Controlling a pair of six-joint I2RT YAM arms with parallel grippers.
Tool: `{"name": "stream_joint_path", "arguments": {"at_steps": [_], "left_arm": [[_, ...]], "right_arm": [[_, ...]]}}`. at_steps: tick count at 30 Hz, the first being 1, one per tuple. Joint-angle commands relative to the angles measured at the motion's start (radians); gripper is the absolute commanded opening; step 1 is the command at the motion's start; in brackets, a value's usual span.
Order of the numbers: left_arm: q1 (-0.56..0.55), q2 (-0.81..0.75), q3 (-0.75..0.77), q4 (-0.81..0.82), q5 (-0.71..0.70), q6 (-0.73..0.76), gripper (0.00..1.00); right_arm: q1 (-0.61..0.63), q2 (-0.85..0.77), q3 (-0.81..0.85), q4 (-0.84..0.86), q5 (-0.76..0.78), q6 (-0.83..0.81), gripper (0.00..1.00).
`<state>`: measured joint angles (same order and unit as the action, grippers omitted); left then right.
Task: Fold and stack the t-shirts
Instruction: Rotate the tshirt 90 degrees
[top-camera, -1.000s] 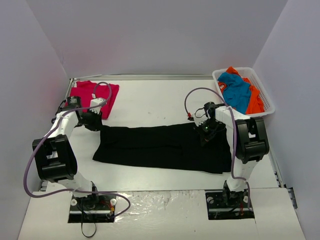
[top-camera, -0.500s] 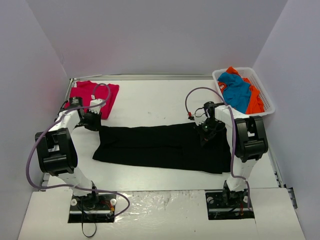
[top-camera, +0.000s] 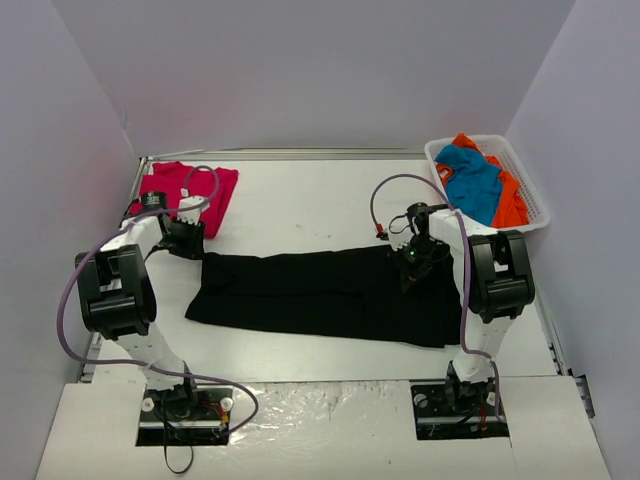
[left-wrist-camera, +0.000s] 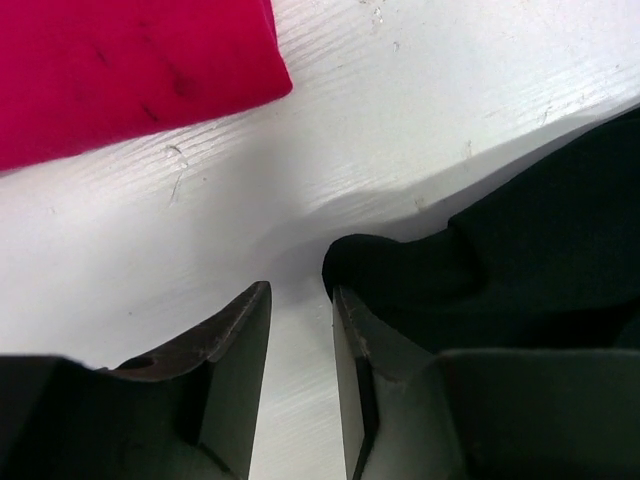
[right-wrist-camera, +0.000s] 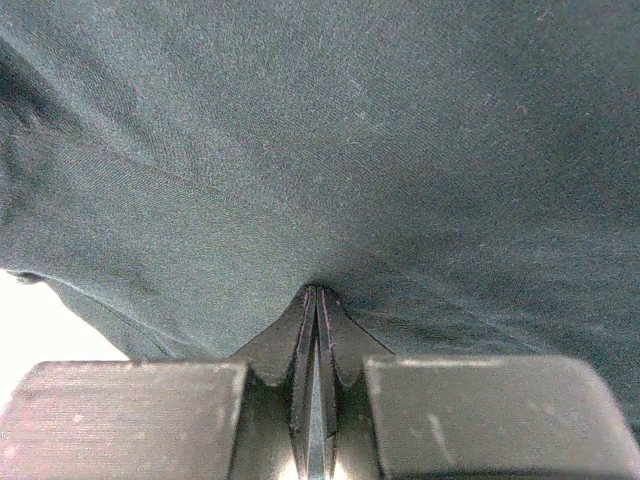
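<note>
The black t-shirt (top-camera: 320, 295) lies folded into a long band across the table's middle. My left gripper (top-camera: 190, 240) is at its far left corner. In the left wrist view the left gripper (left-wrist-camera: 300, 295) is narrowly open with bare table between the fingers, and the black t-shirt's corner (left-wrist-camera: 520, 250) lies just right of them. The crimson-red t-shirt (top-camera: 185, 190) lies folded at the far left and also shows in the left wrist view (left-wrist-camera: 120, 70). My right gripper (top-camera: 412, 262) sits on the black t-shirt's right part, in from its edges. In its wrist view the right gripper (right-wrist-camera: 316, 292) is shut, its tips pinching puckered black cloth (right-wrist-camera: 350, 130).
A white basket (top-camera: 536, 212) at the far right holds a blue t-shirt (top-camera: 475, 180) and an orange t-shirt (top-camera: 510, 205). Grey walls enclose the table on three sides. Cables loop over both arms.
The left arm's elbow has swung toward the far side and slightly inward while its gripper stayed by the black t-shirt's corner. The right gripper has barely moved.
</note>
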<state>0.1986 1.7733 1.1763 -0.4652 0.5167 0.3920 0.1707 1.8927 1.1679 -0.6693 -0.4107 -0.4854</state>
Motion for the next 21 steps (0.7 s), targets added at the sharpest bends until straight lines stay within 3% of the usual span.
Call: {"name": "stream_joint_path", "arguments": {"at_steps": [1, 6, 12, 17, 21], "left_arm": [[0.010, -0.081, 0.010, -0.003, -0.023, 0.008, 0.31], [0.005, -0.205, -0.027, -0.075, 0.094, 0.083, 0.36], [0.001, -0.336, -0.144, -0.105, 0.136, 0.181, 0.39], [-0.022, -0.304, -0.178, -0.213, 0.151, 0.341, 0.39], [-0.024, -0.265, -0.187, -0.198, 0.149, 0.370, 0.38]], "right_arm": [[-0.002, 0.117, -0.076, 0.102, 0.138, -0.033, 0.00], [-0.002, 0.124, -0.077, 0.103, 0.144, -0.032, 0.00], [-0.002, 0.124, -0.077, 0.103, 0.147, -0.030, 0.00], [0.000, 0.134, -0.080, 0.109, 0.162, -0.028, 0.00], [0.000, 0.135, -0.083, 0.109, 0.164, -0.027, 0.00]]}}
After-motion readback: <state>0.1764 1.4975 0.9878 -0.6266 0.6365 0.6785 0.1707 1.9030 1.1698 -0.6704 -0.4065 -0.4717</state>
